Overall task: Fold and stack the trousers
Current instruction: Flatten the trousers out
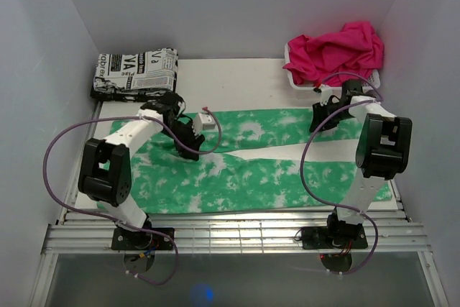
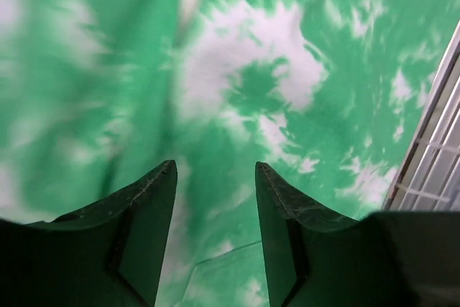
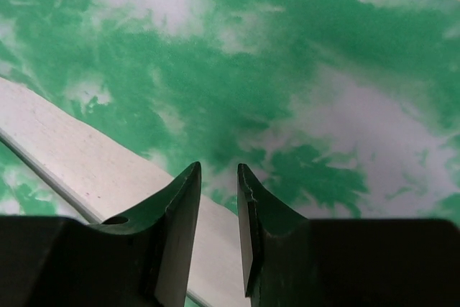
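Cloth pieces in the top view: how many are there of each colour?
Mint green tie-dye trousers: 1
Black-and-white newsprint-patterned folded cloth: 1
Hot-pink crumpled cloth: 1
Total: 3

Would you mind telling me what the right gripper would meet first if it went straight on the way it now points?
Most likely the trousers: the right gripper points down at their green cloth, just beside the strip of bare table between the legs. How far off the cloth lies is unclear.
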Action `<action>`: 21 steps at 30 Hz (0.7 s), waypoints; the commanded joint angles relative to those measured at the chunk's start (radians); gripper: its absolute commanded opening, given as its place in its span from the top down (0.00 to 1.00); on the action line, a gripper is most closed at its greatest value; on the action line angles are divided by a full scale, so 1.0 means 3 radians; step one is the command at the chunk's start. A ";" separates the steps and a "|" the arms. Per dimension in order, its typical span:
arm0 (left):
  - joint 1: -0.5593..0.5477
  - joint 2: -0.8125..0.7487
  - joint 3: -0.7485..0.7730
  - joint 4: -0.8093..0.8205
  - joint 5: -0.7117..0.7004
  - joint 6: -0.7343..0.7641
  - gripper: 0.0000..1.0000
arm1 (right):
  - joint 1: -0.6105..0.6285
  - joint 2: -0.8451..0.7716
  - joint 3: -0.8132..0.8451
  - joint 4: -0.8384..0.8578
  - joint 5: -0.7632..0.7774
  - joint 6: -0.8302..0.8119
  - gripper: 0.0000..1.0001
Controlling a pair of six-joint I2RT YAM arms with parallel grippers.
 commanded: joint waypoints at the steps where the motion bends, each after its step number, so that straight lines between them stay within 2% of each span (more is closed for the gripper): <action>1: 0.0515 -0.0255 0.0789 -0.0377 0.0589 -0.0092 0.40 | -0.0065 -0.0214 0.0285 -0.0111 0.0058 -0.0474 0.67; 2: 0.0649 -0.0193 0.0974 -0.0475 0.0798 -0.0102 0.37 | -0.0091 -0.0209 0.0356 -0.0187 0.0043 -0.0577 0.67; 5: 0.1064 -0.0014 0.1343 -0.0527 0.0693 -0.0342 0.35 | -0.0157 -0.0143 0.0673 -0.0520 0.0027 -0.0915 0.67; 7: 0.1330 0.0037 0.1365 -0.0674 0.0529 -0.0149 0.35 | -0.0163 -0.0051 0.0934 -0.1116 -0.0130 -0.1200 0.63; 9: 0.1427 -0.0028 0.1151 -0.0711 0.0315 -0.0021 0.35 | -0.0168 -0.0076 0.1001 -0.1546 -0.0198 -0.1732 0.59; 11: 0.1601 -0.0151 0.0911 -0.0752 0.0263 0.0133 0.35 | -0.0173 -0.0213 0.0762 -0.1819 -0.0040 -0.2206 0.59; 13: 0.1805 -0.0192 0.0788 -0.0894 0.0212 0.0220 0.37 | -0.0224 -0.0525 0.0380 -0.1911 0.0128 -0.2484 0.67; 15: 0.1969 -0.0167 0.0660 -0.1108 0.0186 0.0276 0.42 | -0.0234 -0.0749 0.0158 -0.2059 0.0226 -0.2852 0.71; 18: 0.2383 -0.0157 0.0446 -0.1197 0.0202 0.0322 0.47 | -0.0234 -0.0883 -0.0225 -0.2223 0.0344 -0.2961 0.75; 21: 0.2440 -0.0126 0.0190 -0.0922 -0.0130 0.0246 0.50 | -0.0234 -0.0879 -0.0578 -0.1933 0.0421 -0.2844 0.75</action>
